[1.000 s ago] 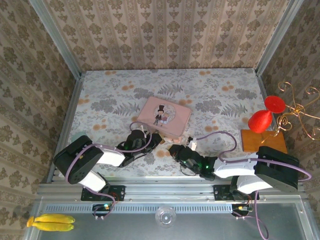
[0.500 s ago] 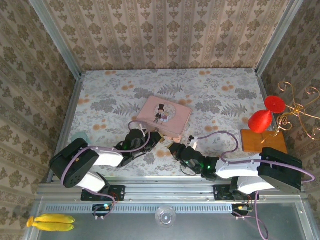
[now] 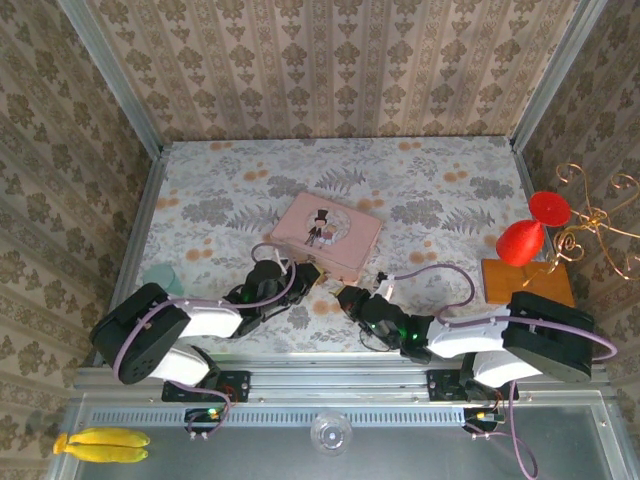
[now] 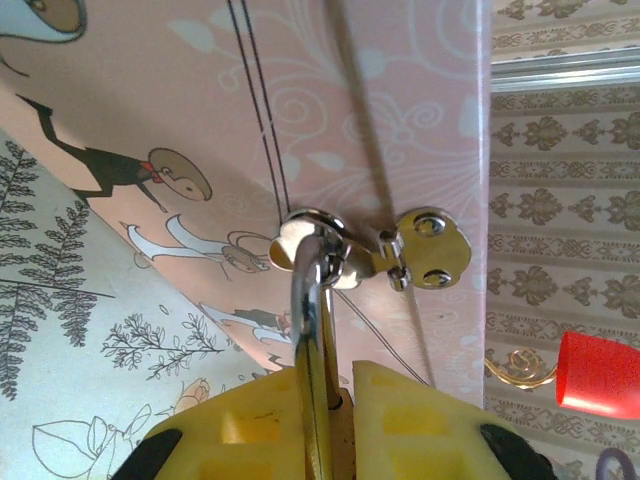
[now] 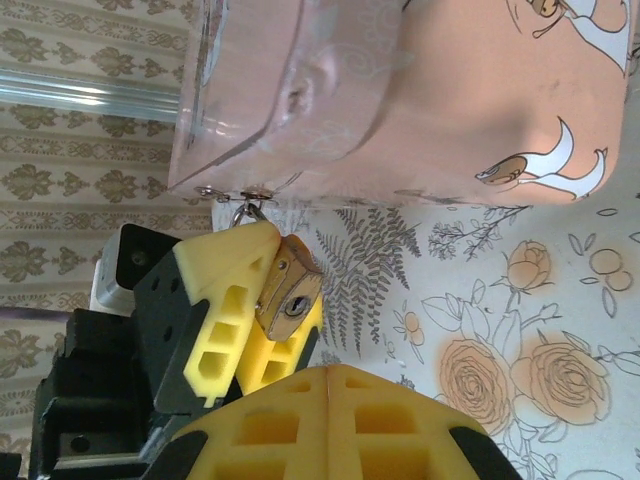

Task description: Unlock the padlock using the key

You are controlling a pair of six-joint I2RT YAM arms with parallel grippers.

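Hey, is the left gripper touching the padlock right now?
Touching. The right wrist view shows the left gripper with its yellow fingers pressed against both sides of the brass padlock.

padlock point(image 4: 312, 340) body hidden between left fingers point(image 4: 430, 410); pink tin point(image 4: 380, 100) cut off by edges.

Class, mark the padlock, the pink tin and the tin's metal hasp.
padlock point(image 5: 288, 290): right wrist view, brass keyhole face.
pink tin point(image 3: 328, 232): top external view, lid centre.
metal hasp point(image 4: 432, 252): left wrist view, riveted plate.
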